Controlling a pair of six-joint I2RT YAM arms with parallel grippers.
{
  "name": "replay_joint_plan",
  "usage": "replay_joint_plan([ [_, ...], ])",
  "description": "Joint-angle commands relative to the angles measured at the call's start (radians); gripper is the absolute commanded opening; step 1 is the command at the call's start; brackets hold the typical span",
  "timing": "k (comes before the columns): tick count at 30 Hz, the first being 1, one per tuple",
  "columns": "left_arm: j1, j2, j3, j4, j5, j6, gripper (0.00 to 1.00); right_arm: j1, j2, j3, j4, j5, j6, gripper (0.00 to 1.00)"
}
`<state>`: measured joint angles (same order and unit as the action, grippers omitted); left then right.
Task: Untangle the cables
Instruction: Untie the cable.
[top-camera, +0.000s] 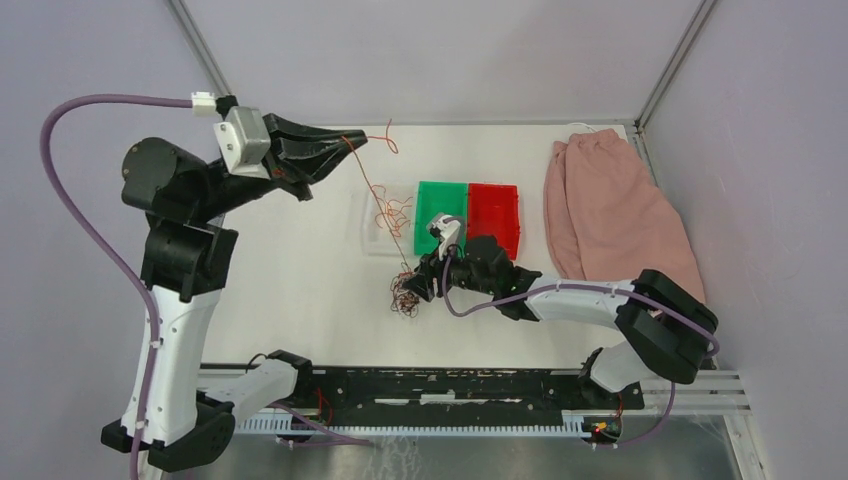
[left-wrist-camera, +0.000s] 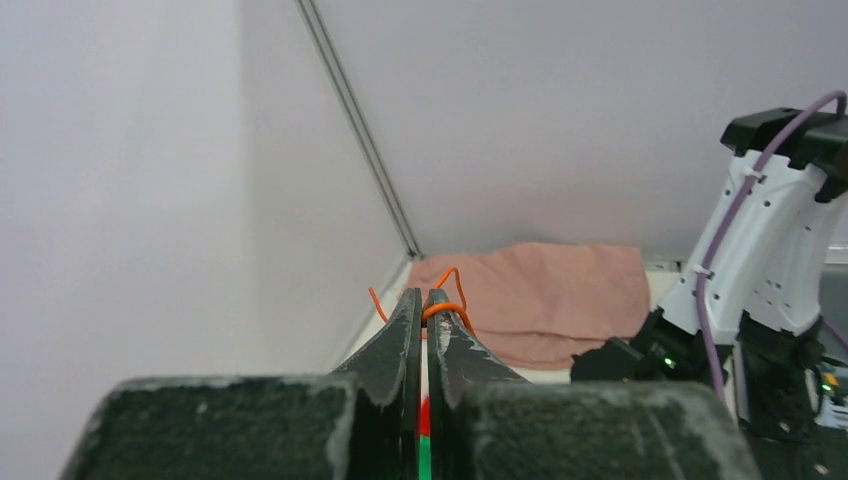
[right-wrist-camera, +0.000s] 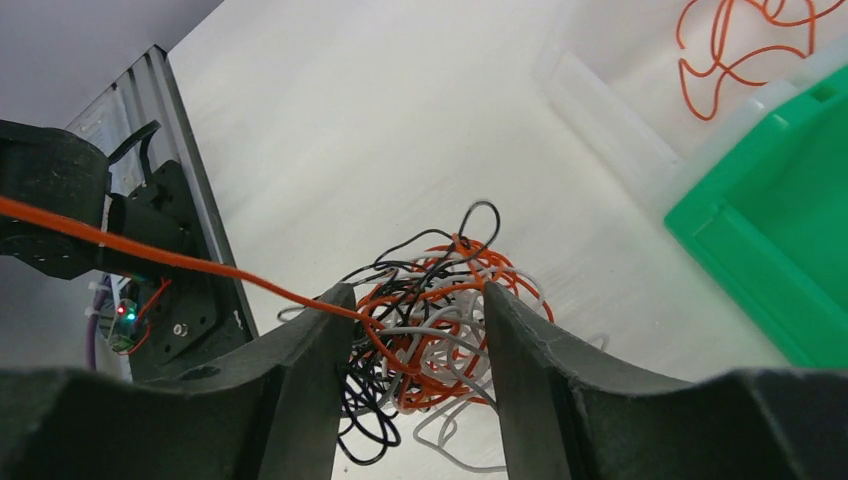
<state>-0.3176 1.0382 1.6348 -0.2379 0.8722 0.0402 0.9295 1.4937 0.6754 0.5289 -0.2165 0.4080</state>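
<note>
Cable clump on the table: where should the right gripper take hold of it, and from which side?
Probably its dense middle, from the right side: the clump lies flat on the table and the open right gripper straddles it. Keep off the orange wire stretched out to the shut left gripper.

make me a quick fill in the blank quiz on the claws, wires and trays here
1. The left claw, raised, is shut on an ___ wire.
2. The right claw stands ___ with the clump between its fingers.
3. The green tray sits right beside a ___ tray.
Missing words: orange; open; red.
</note>
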Motion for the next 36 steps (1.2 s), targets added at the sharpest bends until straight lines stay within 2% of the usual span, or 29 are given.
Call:
replay_joint_plan([
  [1, 0.002, 0.012, 0.112, 0.201, -0.071, -0.057, 0.03, 0.005, -0.060, -0.032, -0.055, 0.055, -0.061, 0.59],
  [7, 0.002, 0.066, 0.236, 0.266, -0.092, 0.001, 0.03, 0.004, -0.088, -0.073, -0.056, 0.088, -0.084, 0.62],
  [11, 0.002, 0.128, 0.383, 0.274, -0.110, 0.095, 0.03, 0.005, -0.108, -0.063, -0.132, 0.072, -0.134, 0.63],
  [15, 0.002, 0.186, 0.496, 0.276, -0.105, 0.112, 0.03, 0.004, -0.121, -0.074, -0.157, 0.082, -0.163, 0.63],
  [22, 0.002, 0.161, 0.433, 0.315, -0.109, 0.146, 0.03, 0.004, -0.142, -0.078, -0.185, 0.105, -0.175, 0.61],
  [26, 0.002, 0.156, 0.412, 0.491, -0.226, 0.162, 0.03, 0.004, -0.129, -0.107, -0.183, 0.124, -0.180, 0.61],
  [28, 0.002, 0.173, 0.439, 0.566, -0.296, 0.197, 0.03, 0.004, -0.119, -0.129, -0.178, 0.140, -0.184, 0.61],
  [32, 0.002, 0.231, 0.556, 0.611, -0.394, 0.247, 0.03, 0.005, -0.103, -0.181, -0.156, 0.175, -0.185, 0.61],
  [36, 0.002, 0.235, 0.561, 0.646, -0.430, 0.247, 0.03, 0.004, -0.104, -0.212, -0.145, 0.218, -0.166, 0.61],
])
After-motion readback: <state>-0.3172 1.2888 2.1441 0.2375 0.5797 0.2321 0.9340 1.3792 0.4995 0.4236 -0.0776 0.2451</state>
